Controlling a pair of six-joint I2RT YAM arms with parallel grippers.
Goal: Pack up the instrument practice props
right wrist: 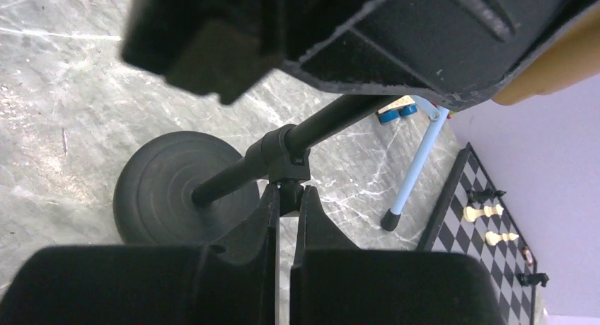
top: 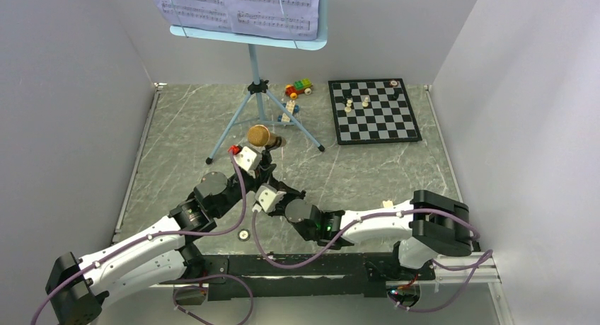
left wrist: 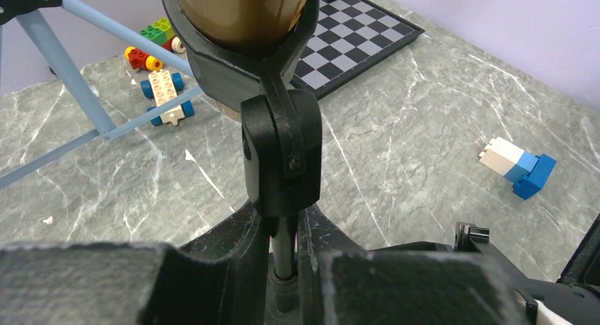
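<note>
- Music stand (top: 258, 86) upright at the back, tripod legs spread.
- Left gripper (left wrist: 283, 268) clamped on the mic stand (right wrist: 177, 190) pole, just in front of that tripod.
- Right gripper (right wrist: 286, 201) pinched shut on the pole's collar, nearer the round base.
- Microphone (top: 259, 135) clipped on top, pole running up to it.

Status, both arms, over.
Left gripper jaws shut on mic stand pole; right gripper pinching it near base. Microphone clipped on top. Music stand leg close by.

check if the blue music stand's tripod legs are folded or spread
Spread: in the top view the light-blue music stand stands upright, its tripod legs splayed on the table, sheet music on its desk.
</note>
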